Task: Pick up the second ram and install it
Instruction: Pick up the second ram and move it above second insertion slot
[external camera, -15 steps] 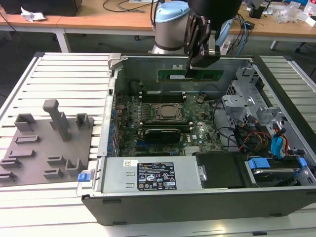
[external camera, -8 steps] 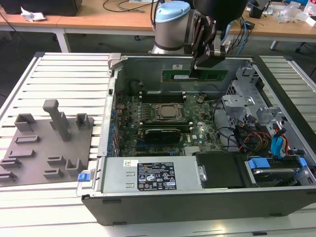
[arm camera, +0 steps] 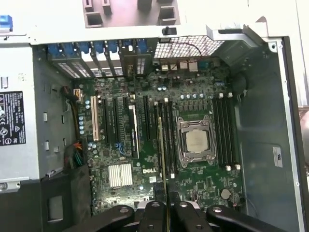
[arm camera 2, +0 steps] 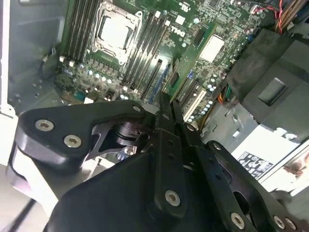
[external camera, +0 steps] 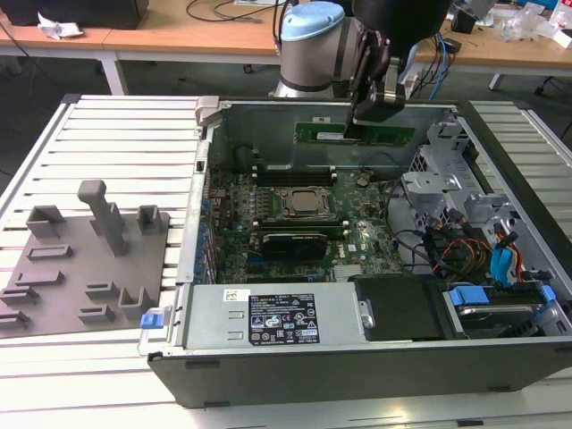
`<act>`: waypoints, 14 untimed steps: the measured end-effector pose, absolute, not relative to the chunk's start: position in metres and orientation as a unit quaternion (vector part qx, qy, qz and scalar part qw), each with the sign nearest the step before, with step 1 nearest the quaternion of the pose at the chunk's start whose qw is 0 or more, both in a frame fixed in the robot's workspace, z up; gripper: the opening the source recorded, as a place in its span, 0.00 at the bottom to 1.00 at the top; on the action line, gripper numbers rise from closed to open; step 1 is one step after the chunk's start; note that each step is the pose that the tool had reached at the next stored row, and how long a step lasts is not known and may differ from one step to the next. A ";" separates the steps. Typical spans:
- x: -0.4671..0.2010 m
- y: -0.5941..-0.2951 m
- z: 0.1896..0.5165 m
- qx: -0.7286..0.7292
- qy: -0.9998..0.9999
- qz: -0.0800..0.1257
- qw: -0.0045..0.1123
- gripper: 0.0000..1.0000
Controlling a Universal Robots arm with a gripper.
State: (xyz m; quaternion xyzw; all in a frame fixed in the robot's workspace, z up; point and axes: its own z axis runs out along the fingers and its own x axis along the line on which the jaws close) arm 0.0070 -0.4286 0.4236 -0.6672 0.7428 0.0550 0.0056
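**The hand held the second ram level above the open computer case.**

A slatted surface (external camera: 107,125) carried the open computer case (external camera: 357,357), which lay on its side. A grey fixture (external camera: 85,259) sat beside the case, on the exterior view's left. Inside the case the green motherboard (external camera: 357,241) lay flat, with the processor socket (external camera: 306,204) near its middle. The black hand (external camera: 356,130) hung over the far part of the case, its fingers closed tight on the second ram (external camera: 393,136) near the middle of the strip's length. The strip stood on edge with its long side level, raised clear of the board. In the first wrist view it appeared edge-on as a thin line (arm camera: 162,154) running out from the hand (arm camera: 166,212), just beside the socket (arm camera: 195,140).
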 end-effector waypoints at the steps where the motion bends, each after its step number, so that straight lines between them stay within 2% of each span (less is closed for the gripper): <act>1: 0.007 -0.428 0.423 -0.666 0.744 0.055 0.006 0.14; 14: 0.007 -0.419 0.401 -0.666 0.744 0.054 0.005 0.14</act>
